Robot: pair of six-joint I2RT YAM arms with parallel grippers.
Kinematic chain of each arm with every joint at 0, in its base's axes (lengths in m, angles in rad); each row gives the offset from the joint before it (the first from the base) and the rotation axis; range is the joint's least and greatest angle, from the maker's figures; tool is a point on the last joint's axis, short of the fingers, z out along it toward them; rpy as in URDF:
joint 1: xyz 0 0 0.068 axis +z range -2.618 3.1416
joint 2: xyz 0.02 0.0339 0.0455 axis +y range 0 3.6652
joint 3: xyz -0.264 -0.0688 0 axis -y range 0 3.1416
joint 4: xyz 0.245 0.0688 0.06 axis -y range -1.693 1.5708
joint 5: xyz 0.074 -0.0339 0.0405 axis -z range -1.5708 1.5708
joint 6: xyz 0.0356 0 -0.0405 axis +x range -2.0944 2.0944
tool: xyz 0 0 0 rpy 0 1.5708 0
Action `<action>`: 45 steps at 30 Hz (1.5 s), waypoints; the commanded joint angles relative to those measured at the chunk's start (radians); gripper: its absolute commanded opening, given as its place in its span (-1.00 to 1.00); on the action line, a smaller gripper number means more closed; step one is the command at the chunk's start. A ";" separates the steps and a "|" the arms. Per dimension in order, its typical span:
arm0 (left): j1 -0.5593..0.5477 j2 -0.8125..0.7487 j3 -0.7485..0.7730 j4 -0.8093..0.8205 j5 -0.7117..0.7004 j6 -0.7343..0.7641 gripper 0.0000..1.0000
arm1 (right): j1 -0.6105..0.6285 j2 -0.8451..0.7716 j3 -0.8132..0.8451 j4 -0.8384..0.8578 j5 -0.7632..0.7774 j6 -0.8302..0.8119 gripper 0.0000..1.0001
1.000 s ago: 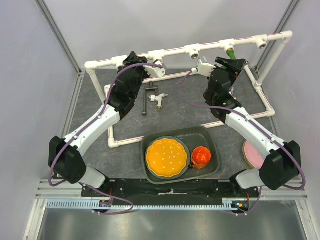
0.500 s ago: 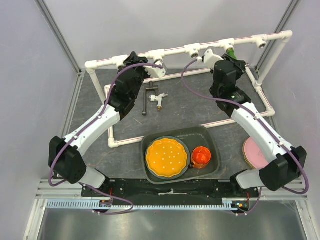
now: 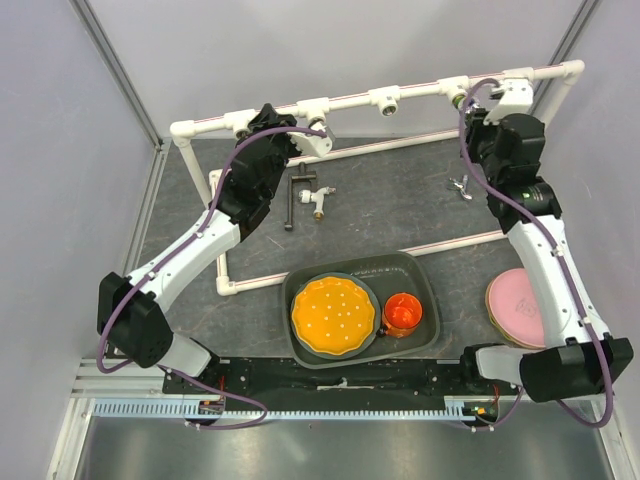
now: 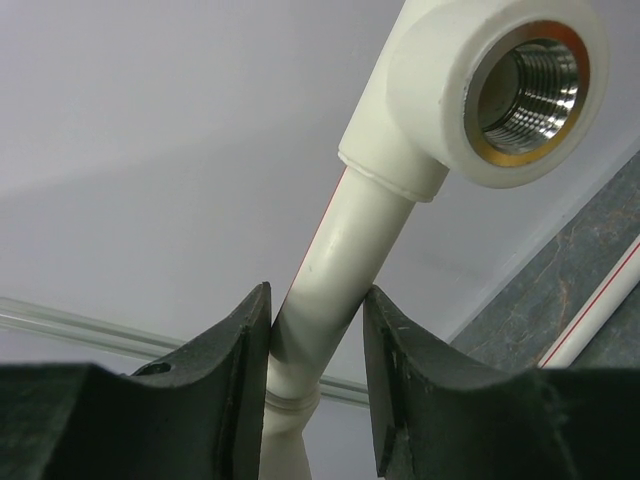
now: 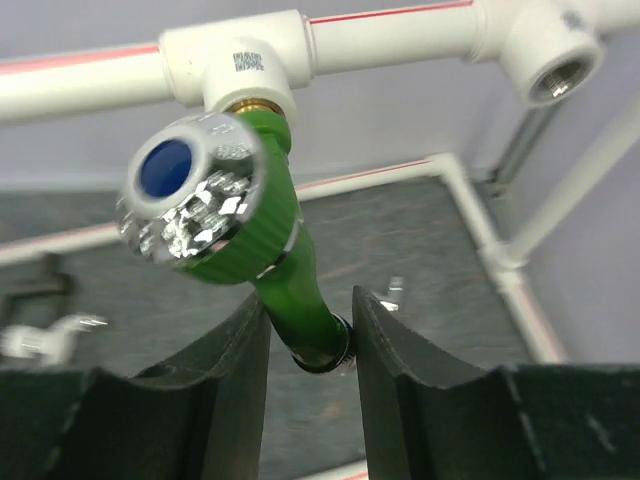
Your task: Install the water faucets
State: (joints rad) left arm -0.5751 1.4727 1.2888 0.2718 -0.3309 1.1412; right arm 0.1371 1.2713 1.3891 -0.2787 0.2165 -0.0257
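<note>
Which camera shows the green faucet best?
The right wrist view: the green faucet is close and sharp, joined to a white fitting, spout between the jaws. The top view gives only a glimpse; the left wrist shows just a pipe.

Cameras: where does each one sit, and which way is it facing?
Top external: above and behind, looking down at the table; both arms show.
Left wrist: looks up a pipe clamped in the left gripper.
Right wrist: faces the green faucet straddled by the right gripper.
Shared: top and right wrist both show the silvery faucet.
</note>
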 commanded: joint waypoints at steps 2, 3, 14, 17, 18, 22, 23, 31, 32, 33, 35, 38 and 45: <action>-0.043 -0.009 -0.006 -0.036 0.061 -0.097 -0.97 | -0.132 -0.001 -0.076 0.205 -0.345 0.525 -0.59; -0.043 -0.011 -0.006 -0.037 0.061 -0.097 -0.96 | -0.184 -0.012 -0.109 0.255 -0.371 0.640 -0.59; -0.043 -0.011 -0.005 -0.042 0.061 -0.097 -0.96 | -0.327 -0.047 -0.329 0.605 -0.640 1.194 -0.46; -0.045 -0.009 -0.005 -0.043 0.061 -0.093 -0.96 | -0.330 -0.044 -0.300 0.581 -0.654 1.170 0.11; -0.043 -0.011 -0.005 -0.043 0.062 -0.095 -0.97 | -0.329 -0.046 -0.288 0.560 -0.652 1.150 0.28; -0.045 -0.012 -0.005 -0.045 0.061 -0.095 -0.96 | -0.330 -0.072 -0.240 0.445 -0.631 1.009 0.77; -0.043 -0.014 -0.005 -0.043 0.062 -0.093 -0.96 | -0.330 -0.079 -0.216 0.379 -0.617 0.973 0.89; -0.046 -0.014 -0.002 -0.049 0.064 -0.095 -0.97 | -0.330 -0.158 -0.087 0.130 -0.461 0.617 0.96; -0.046 -0.015 -0.002 -0.049 0.064 -0.095 -0.96 | -0.330 -0.165 -0.079 0.104 -0.441 0.597 0.96; -0.048 -0.014 -0.002 -0.051 0.064 -0.095 -0.97 | -0.330 -0.167 -0.075 0.095 -0.424 0.581 0.96; -0.046 -0.014 -0.002 -0.049 0.064 -0.095 -0.97 | -0.330 -0.161 -0.059 0.090 -0.404 0.567 0.96; -0.049 -0.011 -0.003 -0.051 0.066 -0.093 -0.97 | -0.332 -0.118 -0.029 0.105 -0.453 0.628 0.94; -0.051 -0.011 -0.005 -0.051 0.064 -0.090 -0.96 | -0.330 -0.035 0.007 0.164 -0.468 0.714 0.80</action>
State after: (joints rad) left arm -0.5812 1.4670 1.2888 0.2615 -0.3359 1.1412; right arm -0.1925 1.1980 1.3533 -0.1516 -0.2462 0.6487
